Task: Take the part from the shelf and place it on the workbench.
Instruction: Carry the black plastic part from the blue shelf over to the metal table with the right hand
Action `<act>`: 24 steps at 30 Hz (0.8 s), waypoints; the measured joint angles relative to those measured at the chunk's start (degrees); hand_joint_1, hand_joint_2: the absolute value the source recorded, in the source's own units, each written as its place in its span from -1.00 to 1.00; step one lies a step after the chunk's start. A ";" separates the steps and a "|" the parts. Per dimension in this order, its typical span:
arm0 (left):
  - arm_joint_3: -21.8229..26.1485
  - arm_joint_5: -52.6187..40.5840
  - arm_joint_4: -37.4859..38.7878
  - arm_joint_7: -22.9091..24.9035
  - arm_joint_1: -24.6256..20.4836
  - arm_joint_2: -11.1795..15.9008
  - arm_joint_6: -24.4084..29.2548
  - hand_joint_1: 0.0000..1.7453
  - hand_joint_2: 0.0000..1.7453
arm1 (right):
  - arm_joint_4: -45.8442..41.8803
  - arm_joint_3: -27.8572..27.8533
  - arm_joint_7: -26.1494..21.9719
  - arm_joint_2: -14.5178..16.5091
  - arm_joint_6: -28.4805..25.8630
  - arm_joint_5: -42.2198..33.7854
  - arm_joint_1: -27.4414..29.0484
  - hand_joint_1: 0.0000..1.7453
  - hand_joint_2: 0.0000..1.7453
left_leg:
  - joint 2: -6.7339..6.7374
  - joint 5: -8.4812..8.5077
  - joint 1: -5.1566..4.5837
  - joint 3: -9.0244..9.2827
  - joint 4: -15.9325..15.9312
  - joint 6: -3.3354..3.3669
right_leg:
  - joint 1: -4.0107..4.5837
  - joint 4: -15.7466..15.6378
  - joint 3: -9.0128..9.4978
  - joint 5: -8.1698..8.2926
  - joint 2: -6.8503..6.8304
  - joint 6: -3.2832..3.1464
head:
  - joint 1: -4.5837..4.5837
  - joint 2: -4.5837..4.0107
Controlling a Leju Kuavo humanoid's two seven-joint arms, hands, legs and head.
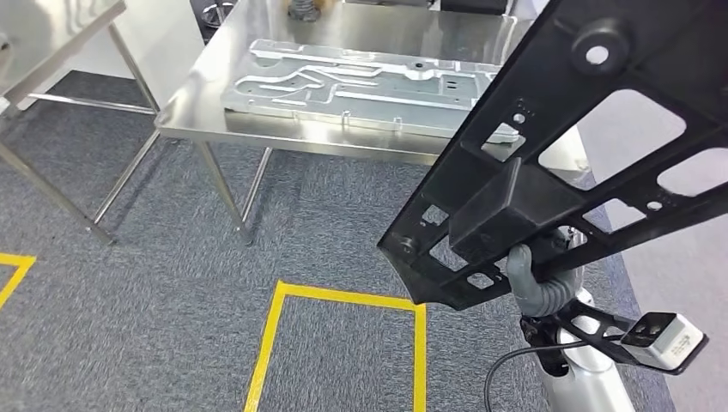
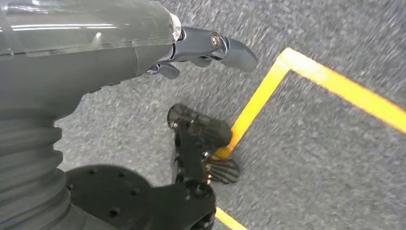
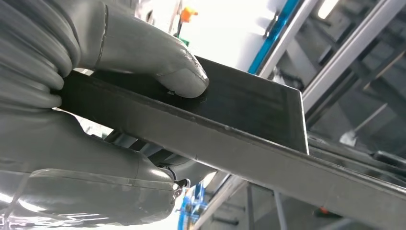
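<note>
Right hand [image 1: 536,279] grips the black frame part [image 1: 549,163], off the shelf; steel counter [image 1: 257,129] ahead awaits it; left hand [image 2: 210,50] seems empty, fingers apart

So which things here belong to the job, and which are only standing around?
Belongs to the job:
- black part, held by the right hand
- steel workbench, the goal

Only standing around:
- grey metal plate on the workbench
- yellow floor tape
- left hand, holding nothing

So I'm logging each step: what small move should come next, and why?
Probably step toward the steel workbench: the right hand grips the black part over the carpet, short of the bench. The left hand hangs empty.
</note>
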 joint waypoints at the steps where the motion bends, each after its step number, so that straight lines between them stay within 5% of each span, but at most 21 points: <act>1: -0.01 -0.02 0.00 -0.01 -0.05 -0.01 -0.02 -1.00 1.00 | -0.09 -0.02 0.00 0.00 0.00 -0.03 0.05 1.00 1.00 | -0.26 -0.19 0.06 -0.90 2.13 -0.24 | -0.28 -0.31 0.81 -0.11 0.33 0.02 | 0.00 0.01; 5: -0.02 -0.07 0.00 0.00 -0.13 0.10 -0.07 -1.00 1.00 | -0.20 -0.04 0.00 0.01 0.37 -0.21 0.36 1.00 1.00 | -0.93 -5.28 0.94 -9.25 14.20 -1.54 | -0.88 -0.53 3.12 -1.73 1.85 0.27 | -0.01 0.01; 7: -0.02 -0.07 0.00 0.03 0.03 0.11 -0.05 -1.00 1.00 | -0.20 -0.05 0.00 0.00 1.08 -0.47 0.52 1.00 1.00 | -0.97 -5.83 1.42 -10.63 12.88 -2.28 | -1.24 -0.43 4.61 -2.92 2.91 0.66 | -0.01 0.01; 9: -0.01 -0.07 0.01 0.04 0.24 0.11 -0.04 -1.00 1.00 | -0.20 -0.08 0.00 0.00 1.75 -0.67 0.55 1.00 1.00 | -1.76 -0.42 1.90 -9.62 5.92 -2.93 | -1.61 -0.14 6.21 -4.35 3.88 1.21 | -0.01 0.01; 11: 0.01 -0.06 0.02 0.06 0.33 0.13 -0.03 -1.00 1.00 | -0.10 -0.10 0.00 0.00 2.26 -0.72 0.40 1.00 1.00 | -2.78 4.83 1.91 -8.60 0.70 -2.60 | -1.83 0.33 7.07 -5.74 4.78 1.95 | -0.01 0.01; 12: 0.02 -0.04 0.02 0.07 0.29 0.14 -0.02 -1.00 1.00 | -0.04 -0.10 0.00 0.02 2.39 -0.74 0.29 1.00 1.00 | -2.97 5.98 1.80 -8.43 -0.18 -2.06 | -1.89 0.59 7.23 -6.11 5.13 2.36 | -0.01 0.01; 14: 0.04 0.00 0.02 0.09 0.01 0.16 0.02 -1.00 1.00 | 0.03 -0.12 0.00 0.06 2.54 -0.80 0.01 1.00 1.00 | -2.44 5.77 1.58 -7.85 -0.28 -0.91 | -1.97 1.27 7.10 -6.31 5.39 3.06 | -0.02 0.01; 16: 0.05 0.03 0.01 0.09 -0.16 0.15 0.08 -1.00 1.00 | 0.10 -0.14 0.00 0.18 2.66 -0.74 -0.33 1.00 1.00 | -1.91 5.45 1.61 -7.06 -0.62 -0.13 | -2.03 4.34 5.54 -6.23 3.93 3.57 | -0.02 0.01; 18: 0.11 0.06 0.01 0.07 -0.17 0.19 0.16 -1.00 1.00 | 0.30 -0.15 0.00 0.36 2.61 -0.32 -0.82 1.00 1.00 | -1.60 4.82 1.50 -6.32 -0.80 0.35 | -2.21 10.97 1.27 -7.85 1.94 3.96 | -0.01 0.01; 21: 0.28 0.07 0.01 0.04 -0.10 0.28 0.22 -1.00 1.00 | 0.70 -0.15 0.00 0.46 2.22 0.45 -1.07 1.00 1.00 | -1.39 3.40 1.28 -4.96 -0.79 0.52 | -2.53 17.66 -5.03 -11.59 1.22 4.20 | -0.01 0.02; 22: 0.32 0.07 0.01 0.03 -0.07 0.29 0.22 -1.00 1.00 | 0.79 -0.15 0.00 0.46 2.12 0.57 -1.08 1.00 1.00 | -1.38 2.83 1.23 -4.23 -0.79 0.51 | -2.57 16.70 -5.54 -11.22 1.16 4.18 | -0.01 0.01; 24: 0.36 0.05 0.02 0.01 0.00 0.30 0.22 -1.00 1.00 | 0.87 -0.15 0.00 0.46 1.97 0.68 -1.13 1.00 1.00 | -1.36 1.58 1.17 -2.59 -0.87 0.36 | -2.51 10.15 -4.31 -6.22 0.80 3.85 | -0.01 0.01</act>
